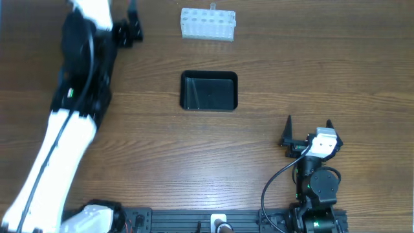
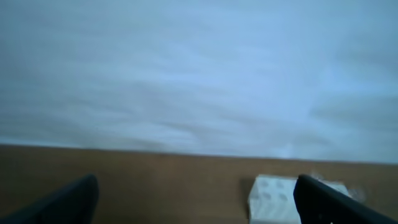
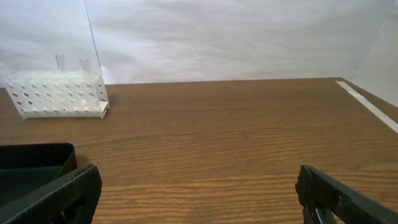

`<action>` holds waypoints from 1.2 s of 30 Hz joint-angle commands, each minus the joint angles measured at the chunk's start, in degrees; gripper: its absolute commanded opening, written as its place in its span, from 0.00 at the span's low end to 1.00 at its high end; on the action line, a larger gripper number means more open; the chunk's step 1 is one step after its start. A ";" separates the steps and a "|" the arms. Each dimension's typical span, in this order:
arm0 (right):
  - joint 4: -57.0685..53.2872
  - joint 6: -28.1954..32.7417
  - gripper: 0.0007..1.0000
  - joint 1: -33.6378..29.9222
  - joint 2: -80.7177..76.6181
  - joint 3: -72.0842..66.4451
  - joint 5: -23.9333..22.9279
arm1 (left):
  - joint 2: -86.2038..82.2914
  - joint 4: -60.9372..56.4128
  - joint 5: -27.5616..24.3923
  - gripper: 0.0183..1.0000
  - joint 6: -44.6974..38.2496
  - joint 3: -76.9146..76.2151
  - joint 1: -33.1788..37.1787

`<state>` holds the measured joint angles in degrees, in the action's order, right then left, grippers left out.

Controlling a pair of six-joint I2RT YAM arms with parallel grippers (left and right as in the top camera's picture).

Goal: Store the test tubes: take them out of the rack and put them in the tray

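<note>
A white test tube rack [image 1: 208,24] stands at the table's far edge, with a clear tube [image 1: 212,6] sticking up from it. In the right wrist view the rack [image 3: 59,93] holds two upright tubes [image 3: 60,62]. The black tray [image 1: 209,90] lies a little nearer than the rack, with nothing visible in it. My left gripper [image 1: 126,29] is raised at the far left, well left of the rack, open and holding nothing; its wrist view catches a corner of the rack [image 2: 273,199]. My right gripper [image 1: 309,129] rests open near its base, to the right of the tray [image 3: 31,162] and nearer than it.
A white wall [image 3: 217,37] rises behind the table's far edge. Bare wooden tabletop [image 1: 323,65] stretches to the right of the rack and tray. A pale strip [image 3: 370,106] runs along the table's right side.
</note>
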<state>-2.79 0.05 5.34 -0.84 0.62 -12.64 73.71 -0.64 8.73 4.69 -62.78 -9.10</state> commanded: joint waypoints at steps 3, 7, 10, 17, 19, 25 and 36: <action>-0.02 0.24 0.99 -0.15 0.52 -0.33 -0.70 | -19.65 -2.86 -3.02 1.00 -1.51 19.89 3.32; -0.02 0.24 0.99 -0.15 0.52 -0.33 -0.70 | -31.47 -4.04 -3.85 1.00 -1.49 30.05 4.83; -0.04 0.24 0.99 -0.15 0.52 -0.33 -0.70 | -40.26 -5.20 -5.01 1.00 -1.49 37.11 5.84; -0.02 0.24 0.99 -0.15 0.52 -0.33 -0.70 | -56.57 -5.29 -8.44 1.00 -1.46 50.29 8.35; -0.02 0.24 0.99 -0.15 0.52 -0.33 -0.70 | -60.24 -5.29 -9.18 1.00 -1.49 53.35 8.66; -0.02 0.24 0.99 -0.15 0.52 -0.35 -0.70 | -68.39 -5.16 -9.35 1.00 -1.49 60.48 8.66; -0.02 0.24 0.99 -0.15 0.52 -0.33 -0.70 | -73.55 5.09 -9.64 1.00 -1.49 62.45 8.92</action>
<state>-2.79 0.10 5.34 -0.80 0.62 -12.64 1.08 4.14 0.12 4.03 -0.62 -0.75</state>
